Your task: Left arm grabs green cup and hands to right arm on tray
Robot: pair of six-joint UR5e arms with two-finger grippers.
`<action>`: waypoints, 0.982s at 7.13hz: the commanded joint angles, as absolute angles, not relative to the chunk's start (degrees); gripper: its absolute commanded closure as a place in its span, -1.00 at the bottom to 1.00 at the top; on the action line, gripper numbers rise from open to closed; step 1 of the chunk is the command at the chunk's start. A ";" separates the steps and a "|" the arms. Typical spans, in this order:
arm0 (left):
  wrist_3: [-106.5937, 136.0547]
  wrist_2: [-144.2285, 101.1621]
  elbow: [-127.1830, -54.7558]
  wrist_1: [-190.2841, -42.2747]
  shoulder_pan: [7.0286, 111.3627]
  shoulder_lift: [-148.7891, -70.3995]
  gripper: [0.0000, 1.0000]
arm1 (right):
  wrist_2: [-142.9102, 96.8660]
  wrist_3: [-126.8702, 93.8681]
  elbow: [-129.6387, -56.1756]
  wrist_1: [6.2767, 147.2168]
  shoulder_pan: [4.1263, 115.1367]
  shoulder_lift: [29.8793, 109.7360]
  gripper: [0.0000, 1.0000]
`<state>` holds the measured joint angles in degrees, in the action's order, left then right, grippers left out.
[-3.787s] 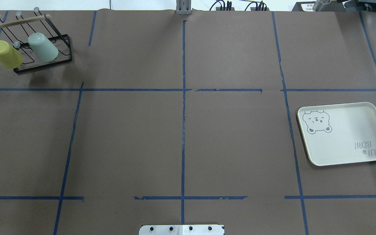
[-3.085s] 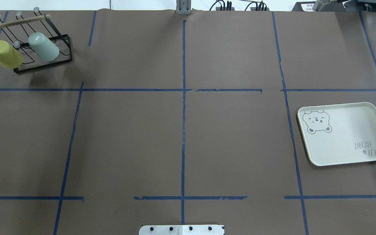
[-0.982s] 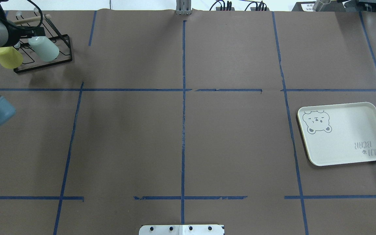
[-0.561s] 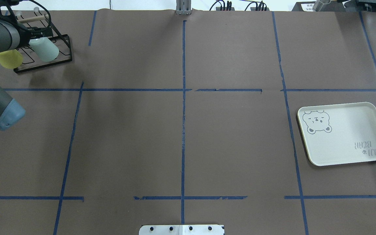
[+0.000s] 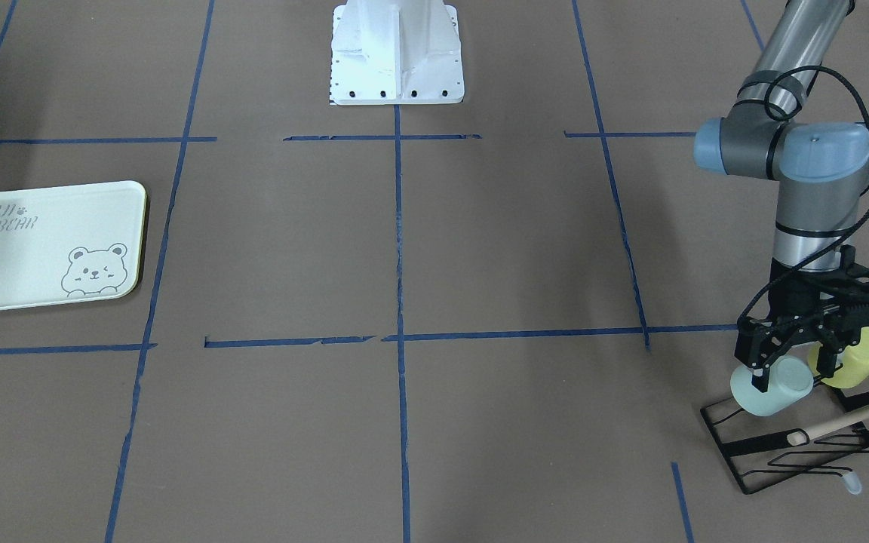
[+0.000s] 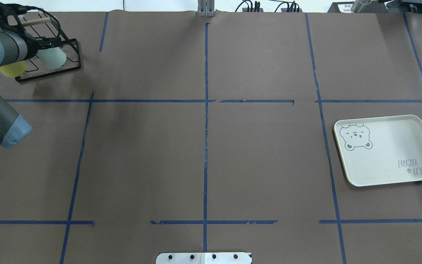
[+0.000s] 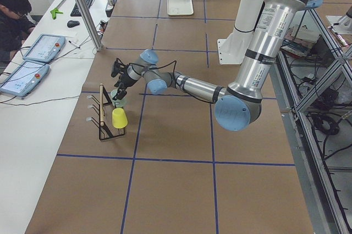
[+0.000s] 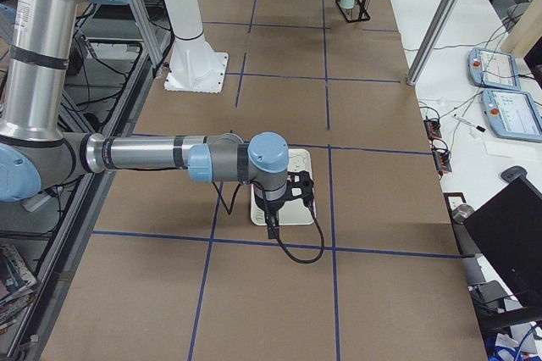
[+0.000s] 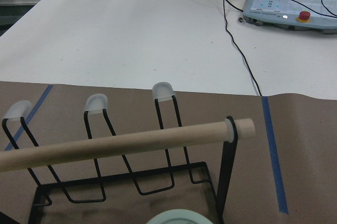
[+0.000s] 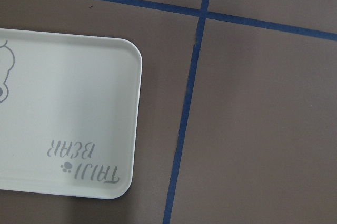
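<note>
The green cup [image 5: 772,391] hangs upside down and tilted on a black wire rack [image 5: 759,446] at the table's far left corner; it also shows in the overhead view [image 6: 54,60]. My left gripper [image 5: 793,371] is open and straddles the cup's closed end, one finger on each side. In the left wrist view only the cup's end [image 9: 179,217] shows at the bottom edge. The tray [image 6: 390,154] lies flat and bare at the right. My right gripper [image 8: 286,198] hovers over the tray [image 10: 68,108]; it is open.
A yellow cup [image 5: 855,356] hangs on the same rack right beside the green one, close to one finger. The rack has a wooden rod [image 9: 126,144] across its top and several capped wire prongs. The robot's base [image 5: 397,53] stands at the table's middle.
My left arm has come in from the left and brought its gripper down over the green cup on the rack. The cups and the tray have not moved.
</note>
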<state>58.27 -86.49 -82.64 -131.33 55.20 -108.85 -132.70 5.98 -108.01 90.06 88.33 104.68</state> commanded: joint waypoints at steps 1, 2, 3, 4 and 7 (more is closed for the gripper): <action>58.36 -86.48 -82.00 -131.49 54.93 -109.07 -1.00 | -132.71 5.98 -108.02 90.00 88.33 104.68 -1.00; 58.36 -86.48 -81.22 -131.66 54.32 -109.16 -1.00 | -132.71 5.98 -107.93 90.00 88.33 104.68 -1.00; 58.36 -86.48 -80.34 -132.53 54.23 -109.16 -1.00 | -132.71 5.98 -107.93 90.09 88.33 104.68 -1.00; 58.36 -86.48 -79.46 -132.80 54.14 -109.60 -1.00 | -132.63 5.98 -107.93 90.00 88.33 104.68 -1.00; 58.27 -86.48 -79.37 -132.80 54.05 -109.60 -1.00 | -132.71 5.98 -107.93 90.09 88.33 104.68 -1.00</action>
<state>58.34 -86.48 -79.44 -132.74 54.08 -109.57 -132.71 5.98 -107.93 90.06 88.33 104.68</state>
